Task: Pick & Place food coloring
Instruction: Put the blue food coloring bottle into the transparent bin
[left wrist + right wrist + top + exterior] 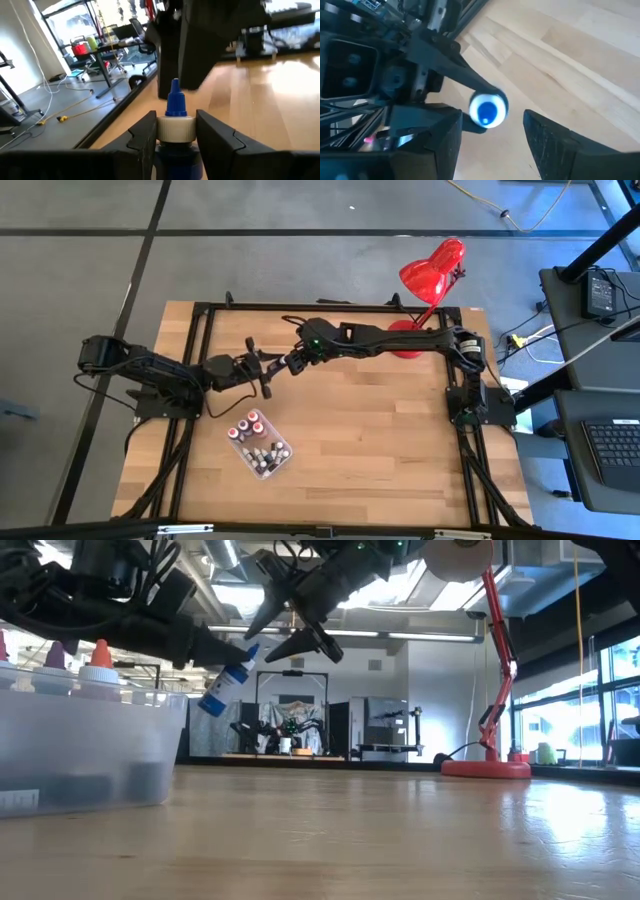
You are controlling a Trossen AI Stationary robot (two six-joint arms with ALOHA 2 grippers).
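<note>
1. In the upper middle of the high view, above the desk [380, 430], I have the two hands nose to nose; the left hand [262, 372] comes in from the left, the right hand [285, 361] from the right.
2. My left hand is clamped on a blue food coloring bottle [224, 682]; in the left wrist view its fingers [145, 137] press both sides of the white collar, the blue tip poking out past them.
3. My right hand stands open, fingers spread either side of the bottle's tip, not touching it.
4. In the low view the bottle hangs tilted, well clear of the desk.
5. Lower left of centre, the clear tray [283, 461] holds the other bottles [250, 428]; a red lamp [430, 272] sits at the upper right.
</note>
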